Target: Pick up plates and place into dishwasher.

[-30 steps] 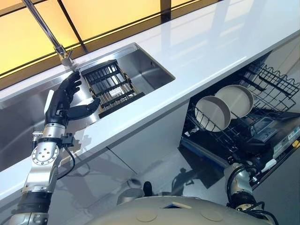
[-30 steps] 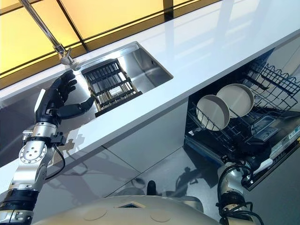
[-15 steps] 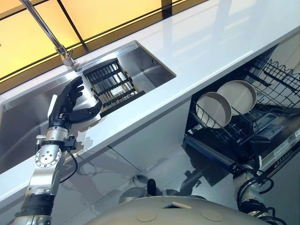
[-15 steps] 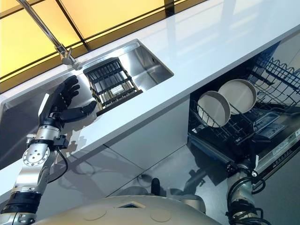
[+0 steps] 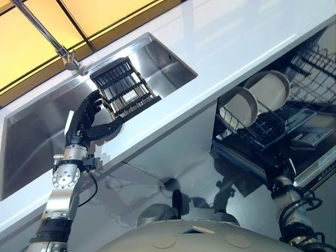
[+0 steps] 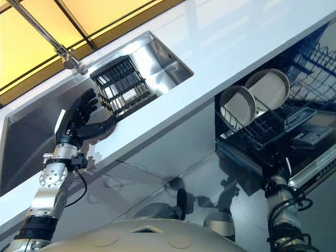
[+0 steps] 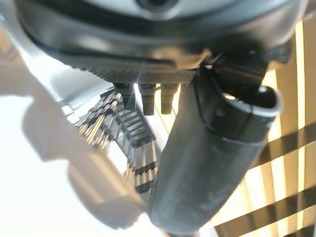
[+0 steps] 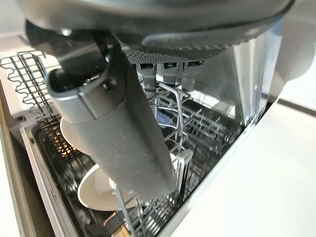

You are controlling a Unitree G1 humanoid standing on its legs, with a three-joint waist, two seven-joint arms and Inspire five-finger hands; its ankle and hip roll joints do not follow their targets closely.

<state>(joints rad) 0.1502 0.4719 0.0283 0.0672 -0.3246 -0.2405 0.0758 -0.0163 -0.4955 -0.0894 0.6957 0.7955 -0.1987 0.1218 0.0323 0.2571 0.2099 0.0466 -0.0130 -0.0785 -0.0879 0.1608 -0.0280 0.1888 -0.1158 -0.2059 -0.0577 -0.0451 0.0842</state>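
Plates [image 5: 254,100], two of them, are standing in the dishwasher rack [image 5: 294,121] at right, while the left hand [image 5: 86,123], fingers apart and holding nothing, is reaching into the sink [image 5: 31,131] beside the dark drying rack [image 5: 123,92], where I cannot tell any plate remaining.

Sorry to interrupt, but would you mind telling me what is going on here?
The robot is loading a dishwasher. Two plates already stand upright in the open dishwasher rack. The left hand, fingers open and holding nothing, is raised at the sink, beside a black dish rack. The right hand is at the dishwasher rack.
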